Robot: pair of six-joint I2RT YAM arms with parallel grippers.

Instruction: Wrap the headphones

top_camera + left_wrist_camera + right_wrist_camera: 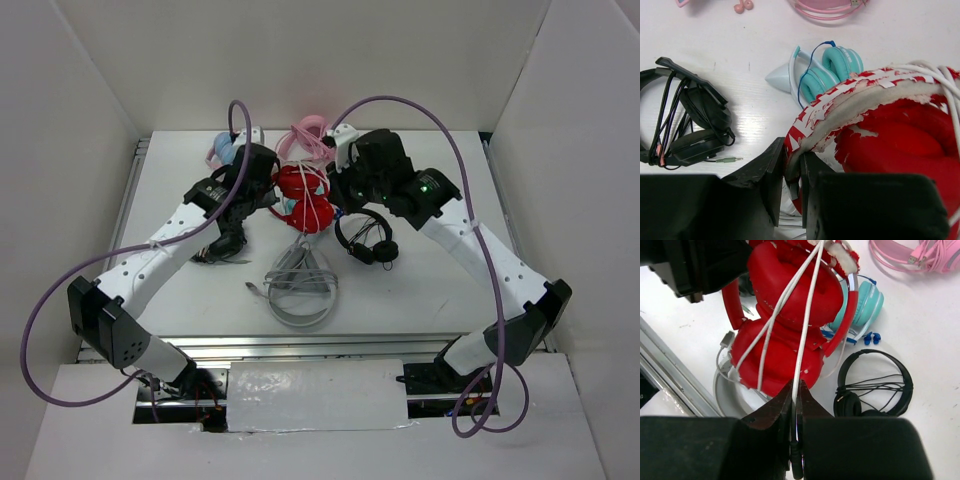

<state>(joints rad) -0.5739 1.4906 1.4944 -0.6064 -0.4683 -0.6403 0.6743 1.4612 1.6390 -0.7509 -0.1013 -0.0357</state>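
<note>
I am holding the headphones [305, 200] over the far centre of the surface [450, 290], with the left pincer [794, 175] clenched on their flaking headband and the right pincer [795, 395] clenched on the white cable [805, 325]. I am judging them light, with soft, crumbling headband padding; the cable looks limp and slippery, so it is probably best pinched taut.

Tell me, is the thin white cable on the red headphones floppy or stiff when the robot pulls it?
Probably floppy: the thin white cable bends in loops around the bright red padded headphones. It looks taut only where the right fingers pinch it. It likely slips loose if released.
</note>
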